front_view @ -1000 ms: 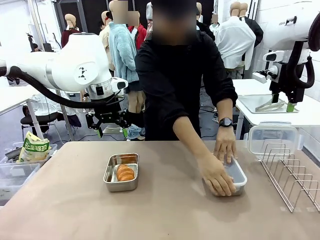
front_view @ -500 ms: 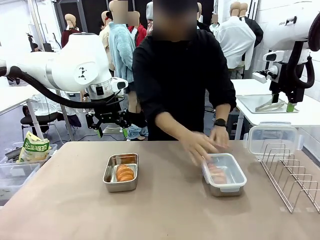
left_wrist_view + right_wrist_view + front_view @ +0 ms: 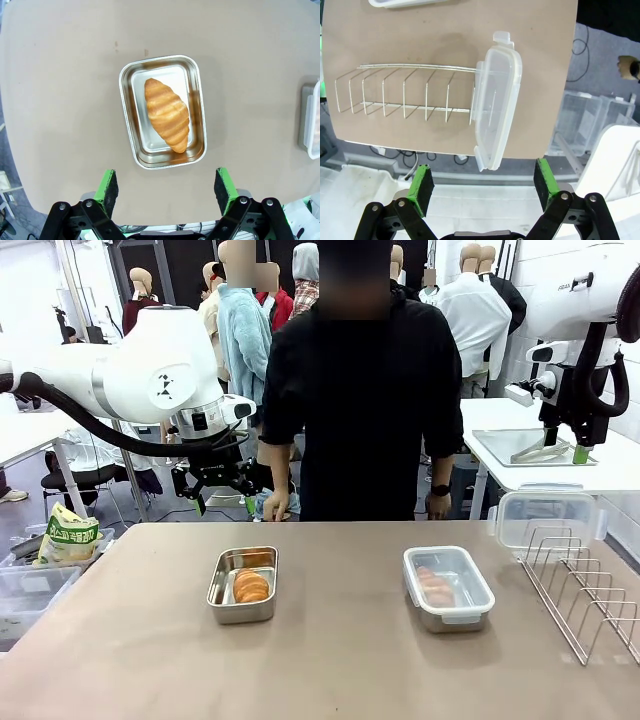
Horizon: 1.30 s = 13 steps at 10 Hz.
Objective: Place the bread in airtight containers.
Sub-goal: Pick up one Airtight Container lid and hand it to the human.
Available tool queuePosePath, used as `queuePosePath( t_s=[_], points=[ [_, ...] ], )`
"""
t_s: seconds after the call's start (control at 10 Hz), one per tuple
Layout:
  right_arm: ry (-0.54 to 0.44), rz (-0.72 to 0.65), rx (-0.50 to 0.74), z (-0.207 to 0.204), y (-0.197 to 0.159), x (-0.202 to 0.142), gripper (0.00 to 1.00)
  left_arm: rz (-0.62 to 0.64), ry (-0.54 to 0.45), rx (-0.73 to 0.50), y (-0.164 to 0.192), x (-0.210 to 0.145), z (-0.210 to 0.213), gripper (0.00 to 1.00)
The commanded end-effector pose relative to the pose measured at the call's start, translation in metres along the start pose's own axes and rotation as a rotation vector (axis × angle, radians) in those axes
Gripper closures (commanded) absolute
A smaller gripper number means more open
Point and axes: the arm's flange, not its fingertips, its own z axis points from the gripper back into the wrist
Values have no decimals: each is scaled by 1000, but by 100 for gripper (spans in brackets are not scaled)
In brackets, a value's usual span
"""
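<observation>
Open tin (image 3: 243,585) holds bread (image 3: 167,114), unlidded | my left pincer (image 3: 167,186) and right pincer (image 3: 483,187) gape empty | next: fetch lid (image 3: 495,115) from rack (image 3: 405,93).

Golden-brown ridged bread (image 3: 167,114) in silvery container (image 3: 131,115).

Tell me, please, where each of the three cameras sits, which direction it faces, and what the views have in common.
Front view: between the arms, facing across the table at the standing person; left arm with left pincer and right pincer raised.
Left wrist view: looks straight down past its open green pads at the open container holding the bread.
Right wrist view: looks down past the right pincer at the wire rack and spare lid.
Shared: front and left wrist views both show the lidded container.
</observation>
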Motion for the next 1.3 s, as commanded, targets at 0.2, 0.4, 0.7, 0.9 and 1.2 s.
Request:
queuePosePath(
  t_s=[0.2, 0.4, 0.7, 0.9, 1.2],
  points=[
    [7, 1, 1, -1, 0, 0, 0, 3, -7, 13, 1, 0, 2, 0],
    [7, 1, 1, -1, 0, 0, 0, 3, -7, 13, 1, 0, 2, 0],
    [7, 1, 1, -1, 0, 0, 0, 3, -7, 13, 1, 0, 2, 0],
    [-13, 26, 19, -10, -10, -1, 0, 3, -7, 13, 1, 0, 2, 0],
    [-38, 6, 5, -44, -42, 0, 0, 3, -7, 13, 1, 0, 2, 0]
  ],
)
